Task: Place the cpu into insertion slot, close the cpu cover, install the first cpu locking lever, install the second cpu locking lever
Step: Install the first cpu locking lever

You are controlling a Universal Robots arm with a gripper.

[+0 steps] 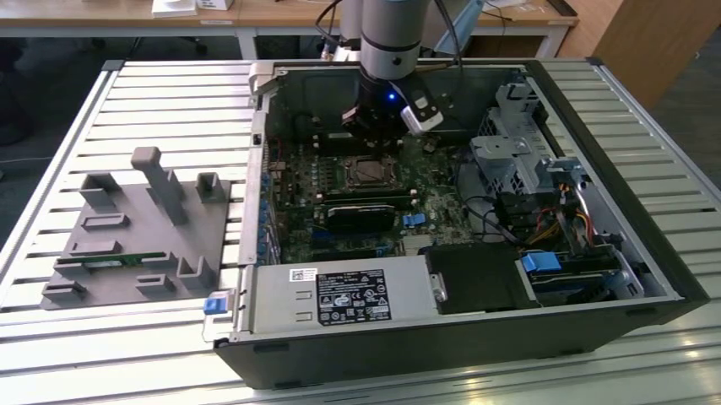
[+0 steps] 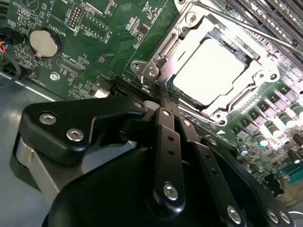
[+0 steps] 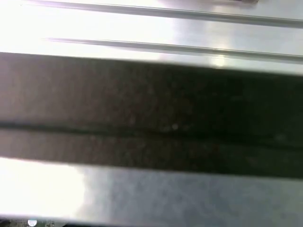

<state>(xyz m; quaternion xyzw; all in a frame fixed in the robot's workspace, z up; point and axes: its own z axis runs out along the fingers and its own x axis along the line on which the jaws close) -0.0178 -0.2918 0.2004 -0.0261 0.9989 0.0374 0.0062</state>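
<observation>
The cpu [image 2: 210, 71] lies flat in the insertion slot [image 2: 236, 101], its pale face showing through the window of the cpu cover [image 2: 187, 33]. The silvery cover lies down over the chip. A thin metal locking lever [image 2: 251, 29] runs along one side of the socket. My gripper [image 2: 165, 97] is shut, its two black fingers [image 2: 163, 123] pressed together with the tips right at the socket's corner bracket [image 2: 149, 71]. In the exterior view the gripper [image 1: 376, 135] hangs inside the open computer case just behind the slot [image 1: 366, 171].
A grey plastic fixture [image 1: 135, 228] sits on the slatted table at the exterior view's left. Inside the case are a long black card [image 1: 366, 211], the power supply [image 1: 338, 295], a drive cage [image 1: 518, 152] and cables. A coin battery [image 2: 43, 41] and memory slots [image 2: 279, 14] flank the socket.
</observation>
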